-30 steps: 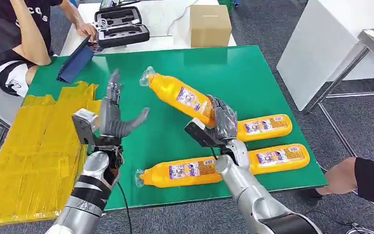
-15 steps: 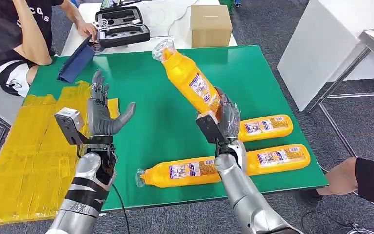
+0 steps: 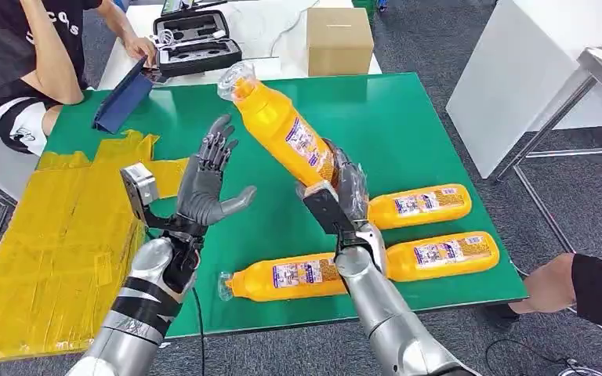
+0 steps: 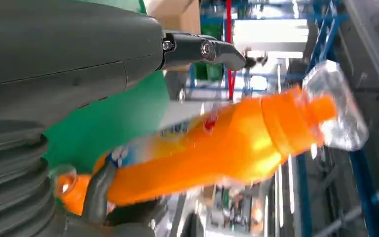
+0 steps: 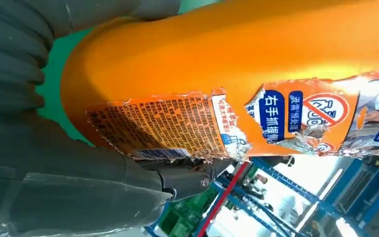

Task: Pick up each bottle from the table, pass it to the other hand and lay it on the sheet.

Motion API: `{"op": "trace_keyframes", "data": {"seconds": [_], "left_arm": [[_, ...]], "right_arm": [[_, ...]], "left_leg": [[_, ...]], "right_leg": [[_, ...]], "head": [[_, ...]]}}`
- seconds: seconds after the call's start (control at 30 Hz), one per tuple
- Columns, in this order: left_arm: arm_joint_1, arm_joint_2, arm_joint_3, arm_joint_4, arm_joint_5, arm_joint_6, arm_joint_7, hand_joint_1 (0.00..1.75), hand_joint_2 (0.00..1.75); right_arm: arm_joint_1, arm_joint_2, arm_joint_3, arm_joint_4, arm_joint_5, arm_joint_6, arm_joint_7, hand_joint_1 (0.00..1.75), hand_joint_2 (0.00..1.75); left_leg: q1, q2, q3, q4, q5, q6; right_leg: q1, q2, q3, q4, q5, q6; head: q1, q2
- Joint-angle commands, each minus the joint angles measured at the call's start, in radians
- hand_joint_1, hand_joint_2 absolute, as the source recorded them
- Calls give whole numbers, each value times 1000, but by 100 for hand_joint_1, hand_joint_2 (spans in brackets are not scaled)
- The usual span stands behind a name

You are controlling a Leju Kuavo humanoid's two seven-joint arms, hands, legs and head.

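**Right hand holds one bottle aloft; left hand spread beside it**

Nearest the robot, a bottle (image 3: 288, 276) lies on its side at the front of the green table (image 3: 407, 117), its base hidden behind the right forearm. Two more lying bottles, one (image 3: 439, 252) in front and one (image 3: 417, 205) behind, sit to the right, each partly cut off by the same arm.

The right hand (image 3: 343, 197) grips the lower body of the raised bottle (image 3: 282, 129), which tilts up and to the left with its clear cap at the top. In the right wrist view the bottle's torn label is legible only in part. The left hand (image 3: 206, 188) is held up just left of that bottle, holding nothing, fingers spread; whether any fingertip touches it cannot be told.

The yellow sheet (image 3: 55, 235) covers the table's left end, its far edge crumpled. At the right edge a person's leg (image 3: 549, 283) shows, shorts cut off. Farther back lie a blue pouch (image 3: 121, 98), a cardboard box (image 3: 339, 39) and an open black case (image 3: 196, 41).
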Motion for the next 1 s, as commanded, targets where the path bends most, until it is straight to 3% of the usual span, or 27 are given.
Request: {"op": "trace_keyframes", "data": {"seconds": [0.03,0.3,0.37,0.47,0.73,0.8,0.87,1.0], "left_arm": [[-50,41,-59,55,9,-21,10,0,175],[-72,37,-51,92,18,-17,13,0,175],[-85,35,-47,110,21,-13,10,0,175],[-98,32,-33,131,25,3,6,0,175],[-98,32,-32,131,25,4,5,0,175],[-112,33,-20,155,29,2,-3,0,175],[-115,23,-7,164,27,23,-8,0,175],[-107,10,21,163,37,53,-16,0,175]], "right_arm": [[-34,6,67,52,18,6,-3,175,175],[-37,34,150,97,86,10,9,175,175],[-43,48,196,144,105,39,18,175,175],[-72,44,250,235,84,188,36,175,175],[-74,42,253,239,85,193,36,175,175],[-91,25,293,284,52,347,20,175,175],[-91,16,329,294,50,404,16,175,175],[-93,13,348,317,61,402,36,175,175]], "left_leg": [[0,2,6,0,-3,-1],[0,2,6,0,-2,-1],[1,2,7,1,-3,-1],[1,2,6,0,-3,-1],[1,2,7,0,-3,-1],[1,2,9,0,-4,-2],[1,1,4,-1,-1,-1],[1,0,7,1,-3,-1]], "right_leg": [[1,0,5,0,-2,-2],[1,0,5,0,-2,-2],[1,1,6,0,-2,-2],[1,0,6,0,-2,-2],[1,0,6,0,-2,-2],[1,1,8,0,-3,-2],[1,0,4,-1,-1,-1],[1,-2,7,0,-3,-2]], "head": [[0,0],[0,0],[0,0],[0,0],[0,0],[0,0],[0,0],[0,0]]}}
